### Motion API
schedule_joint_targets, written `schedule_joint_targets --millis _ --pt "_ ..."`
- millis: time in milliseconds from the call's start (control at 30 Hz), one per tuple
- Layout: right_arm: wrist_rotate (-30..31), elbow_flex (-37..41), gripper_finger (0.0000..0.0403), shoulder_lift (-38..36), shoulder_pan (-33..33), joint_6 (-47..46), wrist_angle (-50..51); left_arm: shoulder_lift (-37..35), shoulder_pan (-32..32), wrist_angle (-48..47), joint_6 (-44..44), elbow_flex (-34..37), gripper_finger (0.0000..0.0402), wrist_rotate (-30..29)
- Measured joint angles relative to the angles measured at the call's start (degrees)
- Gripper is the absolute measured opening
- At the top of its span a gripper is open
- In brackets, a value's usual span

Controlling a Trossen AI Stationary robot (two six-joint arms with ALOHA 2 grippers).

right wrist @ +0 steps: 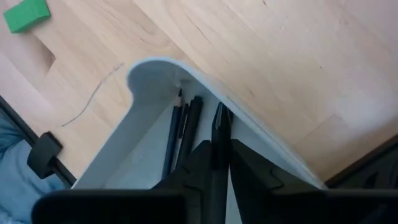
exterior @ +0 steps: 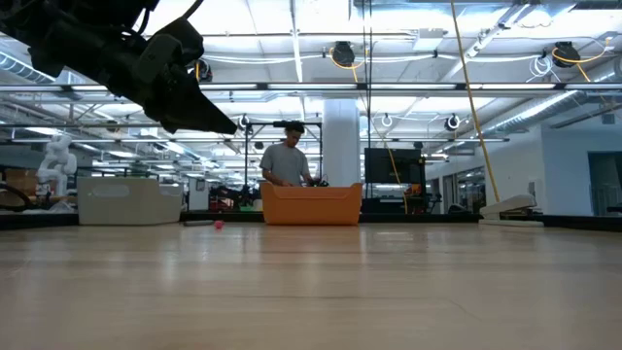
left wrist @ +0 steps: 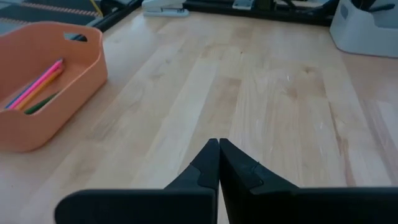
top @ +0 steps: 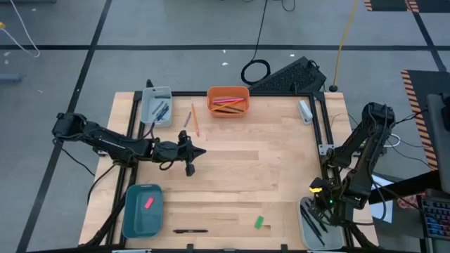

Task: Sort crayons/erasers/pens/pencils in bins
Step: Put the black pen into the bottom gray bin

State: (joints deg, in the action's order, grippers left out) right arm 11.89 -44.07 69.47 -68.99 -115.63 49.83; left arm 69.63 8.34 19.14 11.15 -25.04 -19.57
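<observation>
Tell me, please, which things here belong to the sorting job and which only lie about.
Job: orange bin, teal bin, far grey bin, near grey bin, loose pencils, green eraser, pink eraser, loose pen, held pen in the right gripper, shut left gripper.
Lying about: keyboard, cable coil, stapler-like tool.

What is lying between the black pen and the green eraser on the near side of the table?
Nothing. In the high view, only bare wood separates the black pen from the green eraser.
</observation>
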Motion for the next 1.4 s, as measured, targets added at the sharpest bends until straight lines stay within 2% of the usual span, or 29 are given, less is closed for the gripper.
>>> schedule_joint_targets --millis 200,333,433,567,733,833,933,1067,1167,1267,1400 --pt "-0.27 0.0 0.0103 0.0 -0.02 0.82 -0.25 0.0 0.0 -1.09 0.57 0.0 0.001 0.0" --pt "-4.85 0.0 0.0142 -0.15 0.28 -0.72 -0.21 0.0 0.0 -1.07 -0.16 0.0 0.0003 -0.02" --pt "-7.75 0.0 0.0155 -1.54 0.39 -0.74 -1.41 0.0 -0.06 -1.05 -0.32 0.0 0.0007 0.0" --pt "-6.21 0.0 0.0143 -4.89 0.42 0.24 -2.68 0.0 -0.09 -1.05 -0.42 0.0 0.0013 0.0" --pt "2.0 -0.02 0.0089 -9.96 1.26 6.55 -2.48 0.0 -0.09 -1.43 -0.43 0.0 0.0003 0.73" --pt "10.4 -0.02 0.0046 -13.07 3.35 16.67 -2.14 0.0 -0.09 -1.47 -0.43 0.0 0.0008 1.33" --pt "18.3 0.05 0.0008 -16.07 6.95 30.58 -3.1 0.0 -0.11 -1.48 -0.42 0.0 0.0006 1.38" --pt "20.83 5.03 0.0006 -20.49 15.23 50.28 -12.67 0.0 -0.28 -2.0 -0.02 0.0 0.0004 1.54" --pt "16.92 13.07 0.0001 -23.74 23.28 66.19 -27.96 0.0 -0.94 -5.5 0.18 -0.91 0.0006 1.64" --pt "9.34 22.5 0.0001 -25.27 32.32 79.88 -48.04 0.0 -1.89 -10.91 0.56 -3.46 0.0003 1.77" --pt "0.14 31.62 0.0001 -24.41 44.06 92.27 -70.26 0.0 -2.73 -18.91 0.62 -7.3 0.0004 3.79"
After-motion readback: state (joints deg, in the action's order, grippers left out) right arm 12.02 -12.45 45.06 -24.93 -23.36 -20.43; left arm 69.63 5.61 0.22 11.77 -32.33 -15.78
